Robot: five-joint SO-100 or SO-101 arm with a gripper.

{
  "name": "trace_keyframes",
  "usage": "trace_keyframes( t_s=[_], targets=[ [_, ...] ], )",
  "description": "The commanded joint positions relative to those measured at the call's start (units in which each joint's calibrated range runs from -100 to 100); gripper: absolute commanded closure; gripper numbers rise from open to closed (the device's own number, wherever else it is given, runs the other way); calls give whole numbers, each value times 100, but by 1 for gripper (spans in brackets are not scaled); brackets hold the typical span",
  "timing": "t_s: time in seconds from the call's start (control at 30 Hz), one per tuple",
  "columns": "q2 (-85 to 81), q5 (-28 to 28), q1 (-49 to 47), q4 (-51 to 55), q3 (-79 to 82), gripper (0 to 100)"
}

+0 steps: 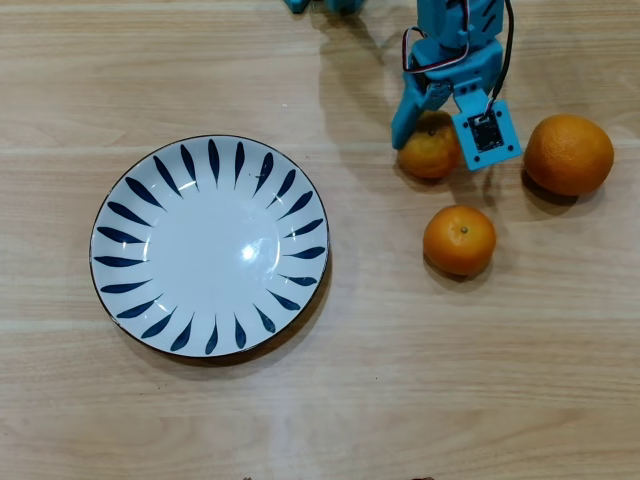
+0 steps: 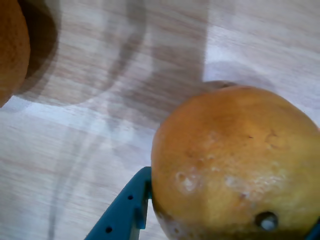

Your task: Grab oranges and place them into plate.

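In the overhead view the white plate [image 1: 205, 250] with dark blue leaf strokes lies empty at the left. Three oranges sit on the table at the right: a small yellowish one [image 1: 428, 152], a deeper orange small one [image 1: 459, 240] below it, and a larger one [image 1: 568, 153] at the far right. My blue gripper [image 1: 437, 147] straddles the yellowish orange [image 2: 235, 165], one finger on each side. In the wrist view the lower finger [image 2: 125, 215] presses against its skin. The fruit still rests on the wood. Part of another orange [image 2: 9, 47] shows at the wrist view's top left.
The light wooden table [image 1: 330, 400] carries nothing else. The arm's blue body [image 1: 455, 30] comes in from the top edge. About a hand's width of bare wood separates the plate from the oranges.
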Motion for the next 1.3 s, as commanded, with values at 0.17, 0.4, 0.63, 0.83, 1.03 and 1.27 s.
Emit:
trace_keyframes(
  t_s=[0.17, 0.4, 0.63, 0.83, 1.03, 1.27],
  targets=[
    [-147, 13, -3, -75, -79, 79],
    [-1322, 839, 562, -66, -79, 73],
    [-2852, 2146, 1901, -23, 2, 73],
    [-3621, 2736, 3199, -66, 409, 74],
    [-3731, 3018, 4167, -273, 998, 74],
    [-2996, 3128, 4473, -1682, 1867, 74]
  ],
)
